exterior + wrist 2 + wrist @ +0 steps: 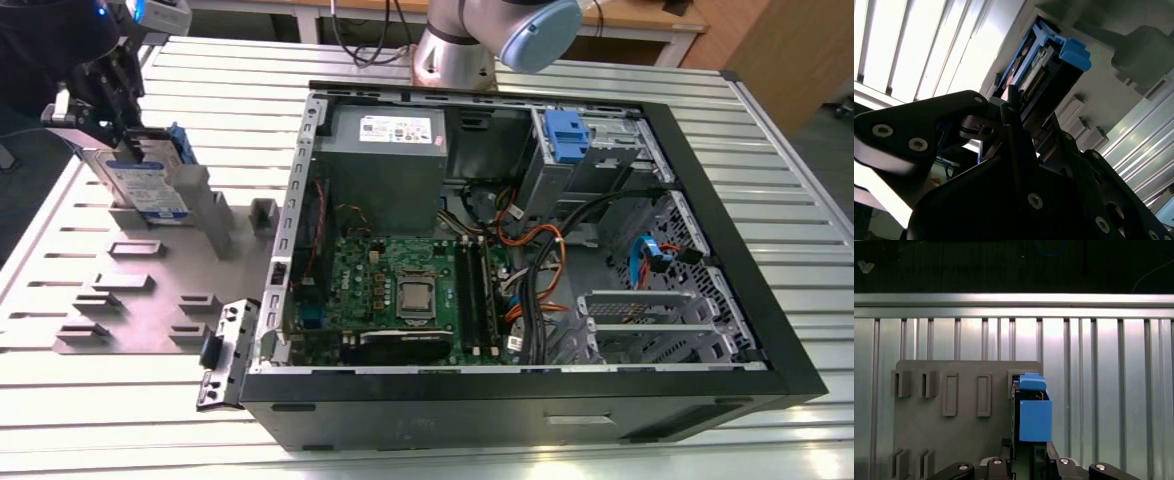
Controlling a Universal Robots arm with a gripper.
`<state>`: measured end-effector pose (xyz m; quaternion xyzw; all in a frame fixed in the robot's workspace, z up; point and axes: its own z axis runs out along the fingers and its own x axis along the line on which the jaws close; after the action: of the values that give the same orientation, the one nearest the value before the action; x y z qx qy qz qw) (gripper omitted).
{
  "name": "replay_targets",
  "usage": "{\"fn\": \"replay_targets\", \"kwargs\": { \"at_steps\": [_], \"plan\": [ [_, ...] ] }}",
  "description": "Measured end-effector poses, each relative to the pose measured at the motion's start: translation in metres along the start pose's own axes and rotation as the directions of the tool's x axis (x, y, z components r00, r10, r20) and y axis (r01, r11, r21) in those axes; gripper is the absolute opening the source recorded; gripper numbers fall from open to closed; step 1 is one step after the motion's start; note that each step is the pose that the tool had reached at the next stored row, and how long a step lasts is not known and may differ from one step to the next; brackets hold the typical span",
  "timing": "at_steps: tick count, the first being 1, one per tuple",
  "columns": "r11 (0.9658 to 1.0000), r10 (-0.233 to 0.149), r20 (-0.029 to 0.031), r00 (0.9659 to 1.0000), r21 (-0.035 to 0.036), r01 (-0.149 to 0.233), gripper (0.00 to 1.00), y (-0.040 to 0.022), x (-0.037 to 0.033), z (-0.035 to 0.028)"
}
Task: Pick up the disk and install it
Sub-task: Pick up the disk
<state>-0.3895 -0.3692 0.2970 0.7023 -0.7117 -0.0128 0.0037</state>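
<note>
The disk (144,182) stands on edge in a slot of the grey holder plate (147,295) at the exterior view's left, its white-and-blue label facing out and blue carrier along its far side. My gripper (118,125) comes down on its upper end. In the first wrist view the blue carrier frame (1034,412) rises between the two black fingers, with the gripper (1026,460) closed against the disk's sides. The second wrist view shows the disk's (1046,62) edge and blue frame just past a fingertip (1013,107).
An open computer case (781,330) lies on the slatted metal table at the exterior view's right, holding a motherboard (400,290), a grey power-supply box (387,135), cables and another blue drive carrier (566,135) in its bay. The arm's base (461,50) stands behind the case.
</note>
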Motion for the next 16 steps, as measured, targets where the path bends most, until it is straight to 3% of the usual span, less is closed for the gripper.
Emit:
{"fn": "replay_targets", "kwargs": {
  "at_steps": [3,14,16],
  "plan": [
    [1.0000,0.000,0.0003,1.0000,0.0004,0.000,0.35,0.0000,0.0000,-0.0014],
    [1.0000,0.000,0.0000,1.0000,0.0000,0.000,0.35,0.0004,-0.0002,-0.0175],
    [1.0000,0.000,0.0002,1.0000,0.0002,0.000,0.35,0.0004,-0.0002,-0.0176]
  ]
}}
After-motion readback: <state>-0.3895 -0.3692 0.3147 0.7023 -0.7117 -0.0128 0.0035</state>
